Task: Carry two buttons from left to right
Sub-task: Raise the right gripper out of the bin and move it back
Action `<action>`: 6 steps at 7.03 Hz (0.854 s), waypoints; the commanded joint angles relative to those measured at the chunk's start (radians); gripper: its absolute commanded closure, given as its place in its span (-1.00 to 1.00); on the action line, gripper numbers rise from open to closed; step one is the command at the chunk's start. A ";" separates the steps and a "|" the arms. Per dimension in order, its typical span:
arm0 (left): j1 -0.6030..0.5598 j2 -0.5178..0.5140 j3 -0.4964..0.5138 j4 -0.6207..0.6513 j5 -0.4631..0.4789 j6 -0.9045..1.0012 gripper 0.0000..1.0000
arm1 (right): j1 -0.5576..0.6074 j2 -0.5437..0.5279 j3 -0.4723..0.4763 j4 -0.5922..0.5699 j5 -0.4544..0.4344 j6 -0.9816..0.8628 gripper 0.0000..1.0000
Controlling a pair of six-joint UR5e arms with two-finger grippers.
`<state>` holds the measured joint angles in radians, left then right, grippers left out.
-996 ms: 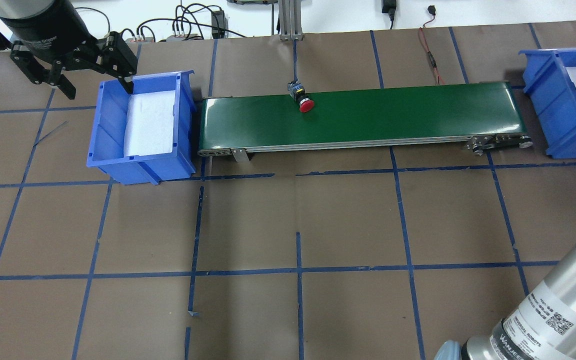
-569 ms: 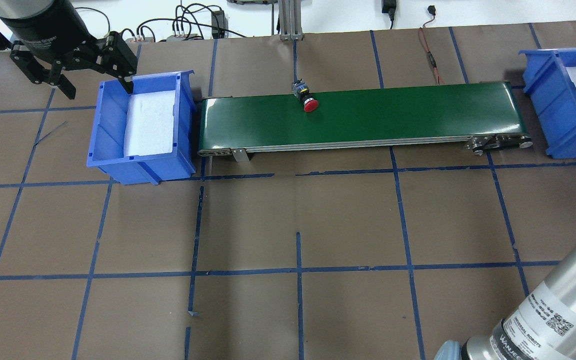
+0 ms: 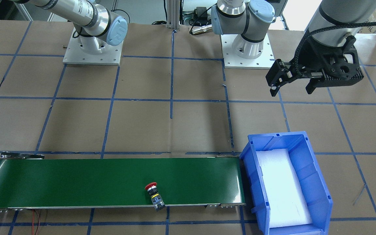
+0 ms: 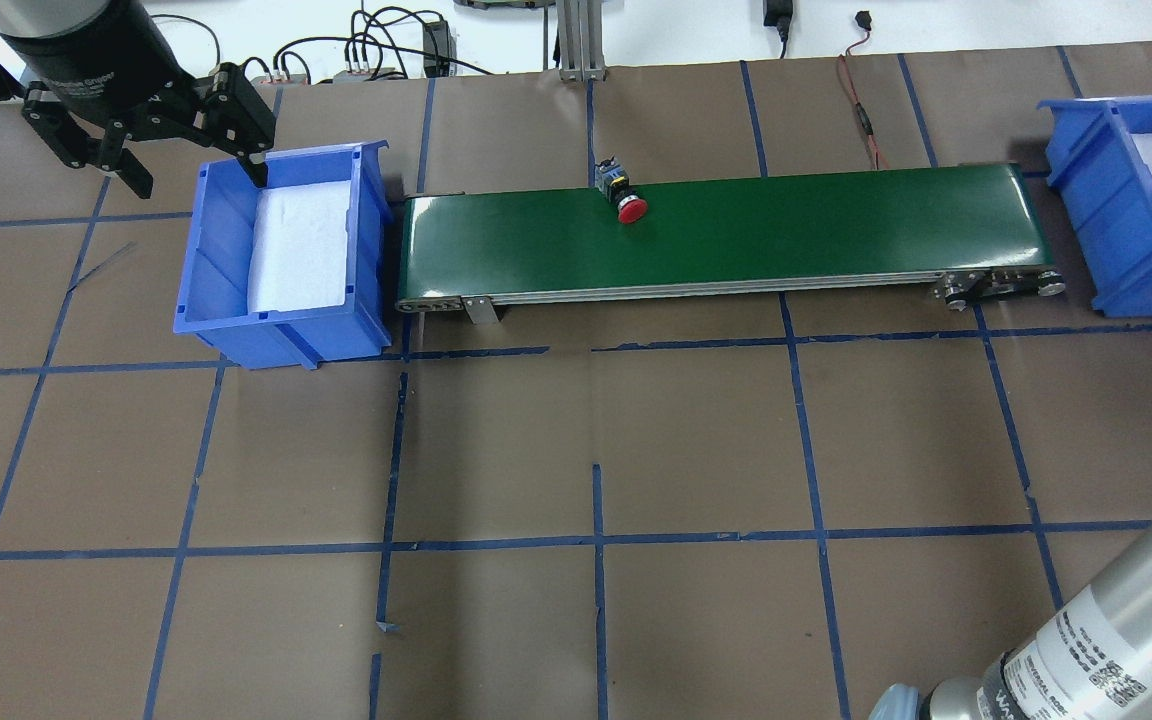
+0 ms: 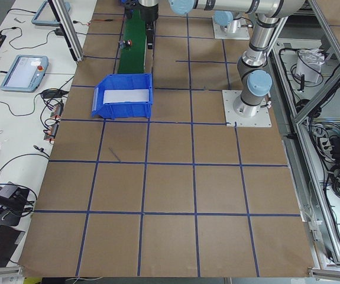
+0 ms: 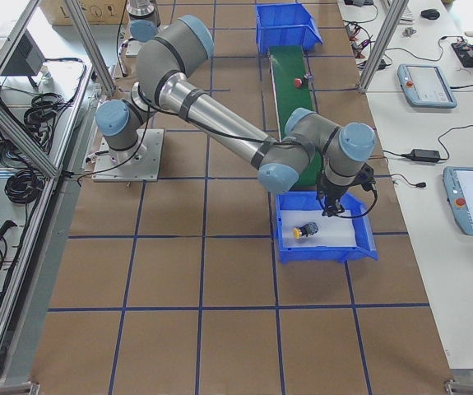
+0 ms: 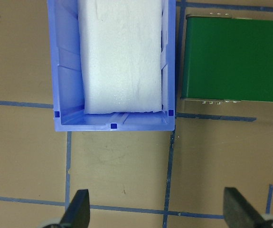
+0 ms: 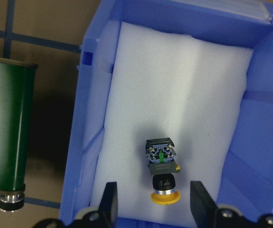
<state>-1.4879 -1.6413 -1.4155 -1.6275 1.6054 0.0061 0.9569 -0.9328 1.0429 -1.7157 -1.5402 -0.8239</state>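
The red-capped mushroom push-button lies partway along the green conveyor belt, and the yellow-capped button rests in the foam-lined blue plastic bin on the right, so the second transfer seems under way. Next the right gripper, half open and empty over that bin, must lift the red one off the belt. The left gripper, also open and empty, hangs beside the left blue bin, which holds only white foam.
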 commanded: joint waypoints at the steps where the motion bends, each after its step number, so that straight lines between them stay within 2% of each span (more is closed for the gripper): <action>1: 0.000 0.000 0.000 0.000 0.001 0.000 -1.00 | 0.095 -0.052 0.015 0.001 0.049 0.009 -0.47; 4: 0.000 0.001 0.001 0.000 0.001 -0.002 -1.00 | 0.227 -0.110 0.094 -0.010 0.089 0.031 -0.99; 6: -0.002 -0.014 0.009 0.000 -0.001 -0.012 -1.00 | 0.330 -0.120 0.120 0.002 0.075 0.019 -1.00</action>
<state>-1.4889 -1.6471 -1.4099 -1.6275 1.6050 -0.0013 1.2278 -1.0474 1.1498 -1.7233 -1.4630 -0.8020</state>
